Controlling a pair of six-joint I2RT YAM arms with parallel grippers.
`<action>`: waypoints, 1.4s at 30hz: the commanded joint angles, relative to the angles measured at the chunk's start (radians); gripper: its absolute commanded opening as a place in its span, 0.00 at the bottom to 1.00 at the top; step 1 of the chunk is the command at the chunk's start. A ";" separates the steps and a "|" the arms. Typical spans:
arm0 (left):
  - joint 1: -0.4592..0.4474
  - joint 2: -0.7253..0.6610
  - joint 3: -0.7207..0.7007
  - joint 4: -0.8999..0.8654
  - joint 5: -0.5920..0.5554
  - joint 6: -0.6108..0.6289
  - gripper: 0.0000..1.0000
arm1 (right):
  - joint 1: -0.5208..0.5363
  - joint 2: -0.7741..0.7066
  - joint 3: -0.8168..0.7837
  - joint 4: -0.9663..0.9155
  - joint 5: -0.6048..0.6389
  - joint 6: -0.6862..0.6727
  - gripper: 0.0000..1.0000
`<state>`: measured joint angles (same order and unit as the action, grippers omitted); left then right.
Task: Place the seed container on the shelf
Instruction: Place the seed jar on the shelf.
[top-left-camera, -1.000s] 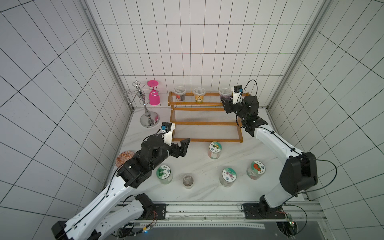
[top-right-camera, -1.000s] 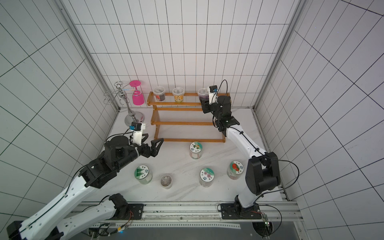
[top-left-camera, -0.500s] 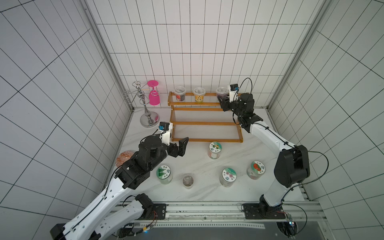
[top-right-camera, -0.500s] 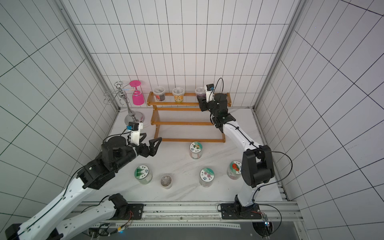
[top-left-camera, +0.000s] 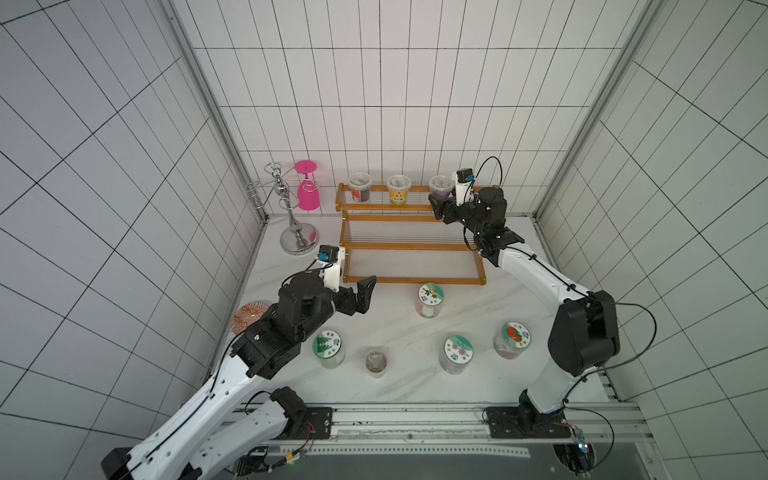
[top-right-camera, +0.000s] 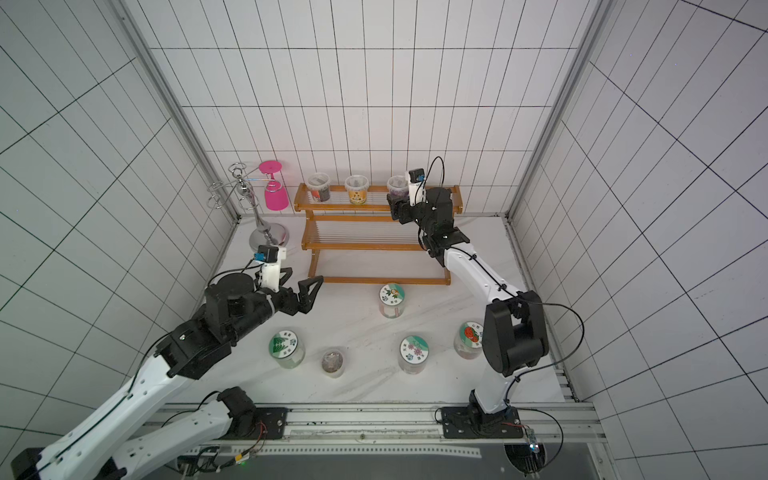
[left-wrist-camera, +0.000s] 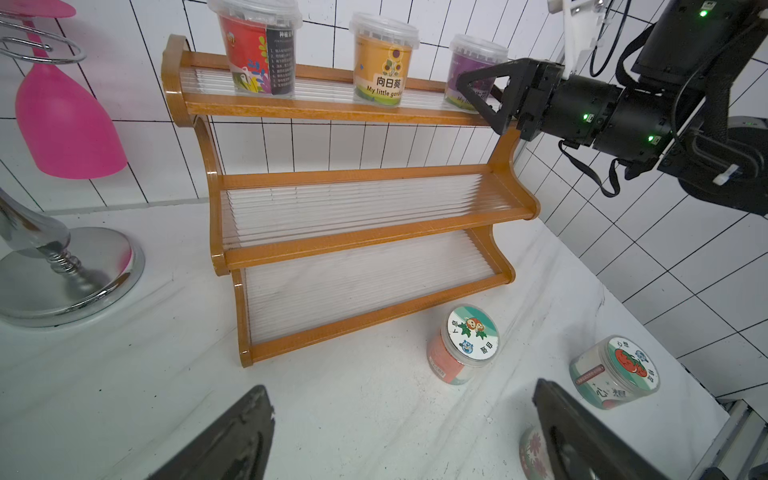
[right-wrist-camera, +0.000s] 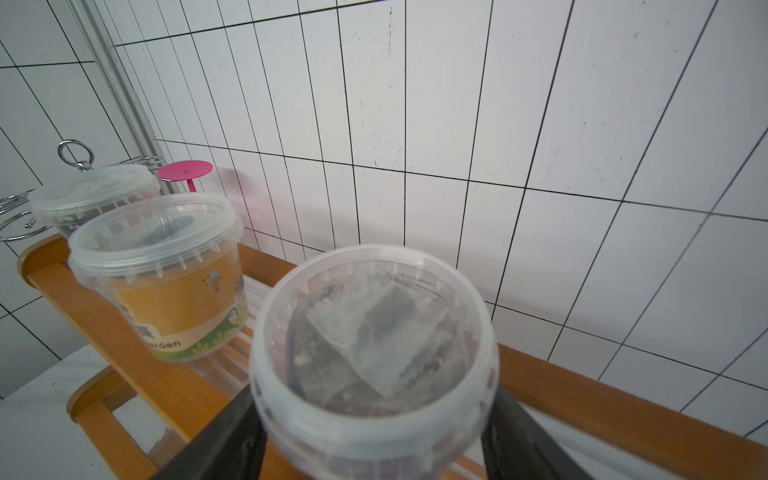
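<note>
The seed container (top-left-camera: 441, 188) stands on the top tier of the shelf (top-left-camera: 415, 281). It is third in a row after the red tub (top-left-camera: 360, 187) and the yellow tub (top-left-camera: 398, 189), clear of the yellow one, with a stretch of bare rail between it and the shelf's right end. The two lower tiers show only their pale rods.

The right tool (right-wrist-camera: 374, 449) straddles the container, one finger on each side. I cannot tell whether the pads press its walls or stand just off them (the right wrist view cuts the fingers off and blurs the tub). The left tool (left-wrist-camera: 401, 415) hangs spread wide and empty above the tabletop (top-left-camera: 399, 328), near the shelf's front left corner and apart from the lidded jars (top-left-camera: 430, 300).

In both top views the wrist camera mount (top-left-camera: 463, 187) covers part of the container, and only part of its lid and upper side shows. The left wrist view best shows the labels and the container's base, which seems to sit on the rods, though a dark finger crosses it. The chrome stand (top-left-camera: 297, 241) with its pink glass (top-left-camera: 308, 195) fills the back left corner.
</note>
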<state>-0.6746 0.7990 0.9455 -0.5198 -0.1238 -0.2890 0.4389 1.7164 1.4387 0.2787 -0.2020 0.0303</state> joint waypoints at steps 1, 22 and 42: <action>0.005 -0.012 -0.006 0.007 -0.006 -0.004 0.99 | 0.005 -0.063 -0.029 -0.010 -0.007 -0.018 0.83; 0.006 0.027 -0.022 -0.023 0.091 -0.004 0.99 | -0.010 -0.352 -0.198 -0.301 -0.062 0.033 0.73; -0.295 0.196 0.001 -0.352 0.049 -0.153 0.99 | 0.157 -0.743 -0.440 -0.829 -0.085 0.231 0.86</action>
<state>-0.9291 0.9794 0.9310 -0.8001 -0.0048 -0.3717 0.5526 0.9970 1.0393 -0.4522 -0.3206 0.2115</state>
